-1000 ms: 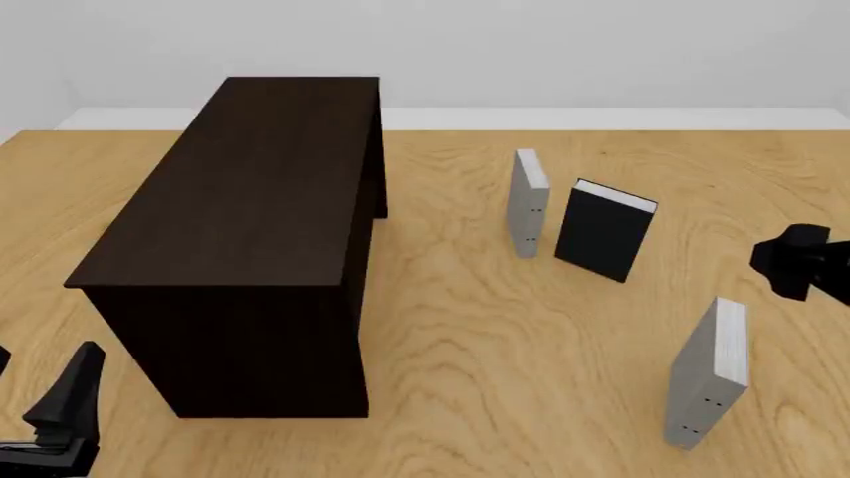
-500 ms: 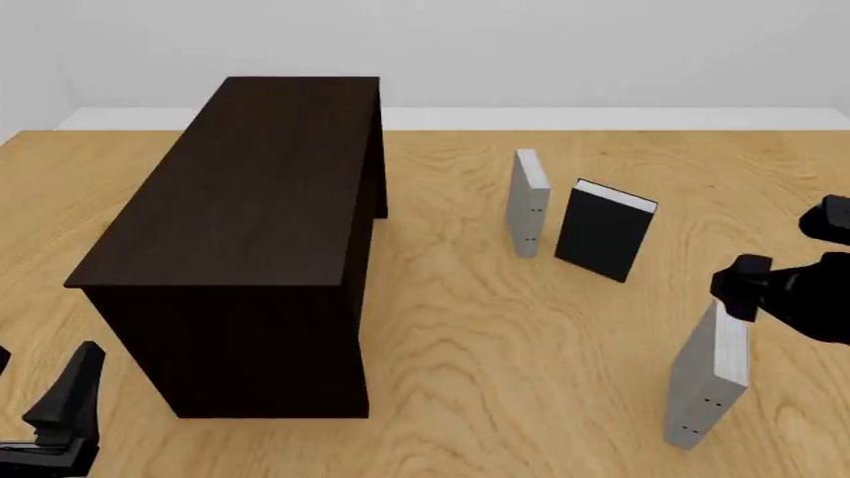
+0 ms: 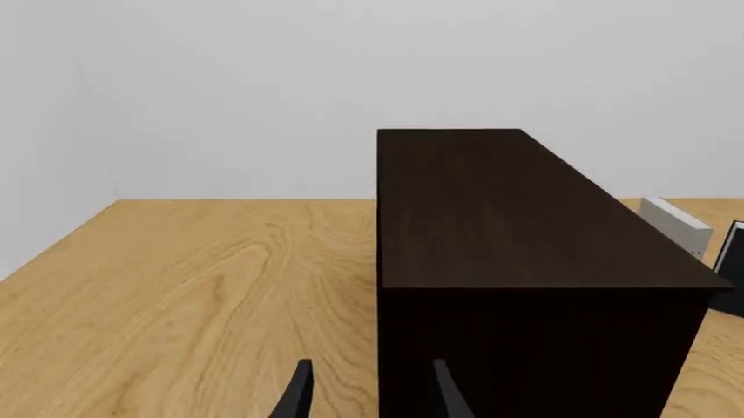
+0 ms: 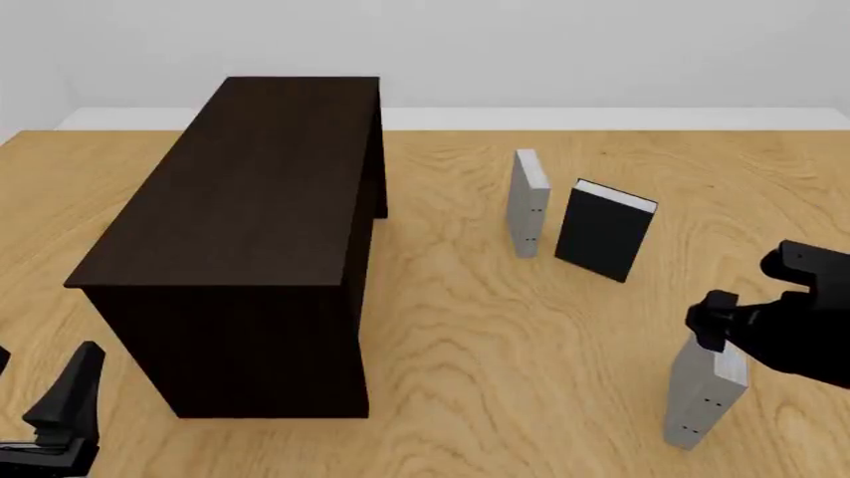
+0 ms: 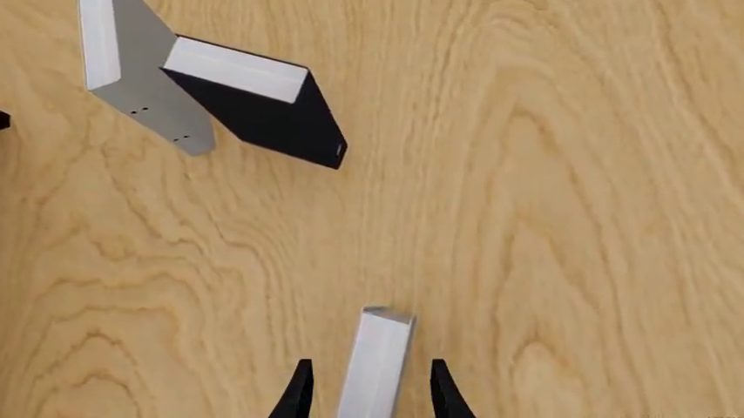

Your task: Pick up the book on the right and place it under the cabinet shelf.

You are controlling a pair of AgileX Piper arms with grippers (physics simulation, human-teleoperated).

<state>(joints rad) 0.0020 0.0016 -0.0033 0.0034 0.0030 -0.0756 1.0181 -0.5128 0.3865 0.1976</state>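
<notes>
Your left gripper sits at the near left corner of the table, just in front of the cabinet shelf, fingers parted with nothing between them; in the left wrist view one fingertip overlaps the cabinet's dark end wall, and whether it touches you cannot tell. The cabinet runs lengthwise away from you, with bare wood open on both its sides. Right of it, a second grey book and a black book stand upright, close together, well apart from your target. The book stands upright near the table's right front edge, spine toward you. Your right gripper is now directly over its top edge, fingers spread on either side of the white pages and not visibly touching them. Half a second ago that gripper was higher and farther back; it has come down and forward, and the book has not shifted.
</notes>
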